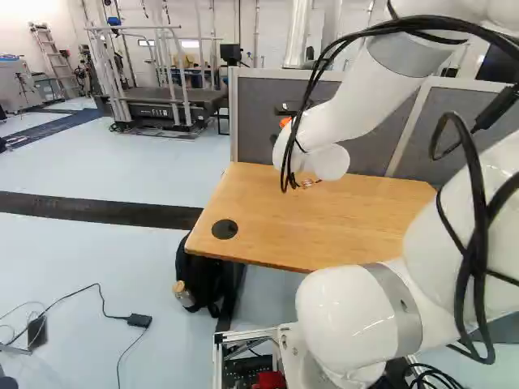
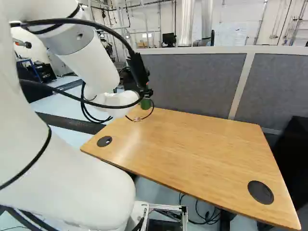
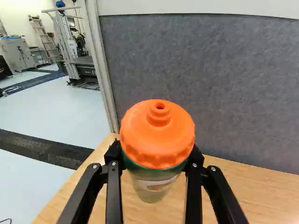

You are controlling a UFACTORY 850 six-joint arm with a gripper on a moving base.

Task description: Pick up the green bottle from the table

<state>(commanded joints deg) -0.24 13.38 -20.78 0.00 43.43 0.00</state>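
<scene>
Bottle with an orange cap and a green collar stands framed in the grip of the end effector, over the far left part of a wooden bench. In the wrist view, the black fingers press in from two sides just under the cap, gripping the bottle between them; whether its base touches the wood cannot be told. The white arm reaches out across the near side of the bench, its wrist hiding much of the bottle in both base views, while black cables loop around it. Gray partitions line the far side of the bench. A round black insert sits near the left end of the wood, another near the right end. On the floor, at the lower left of the bench in the left base view, rests a black backpack. Beyond, a treadmill stands among metal rails, and a ladder leans by the far wall.
</scene>
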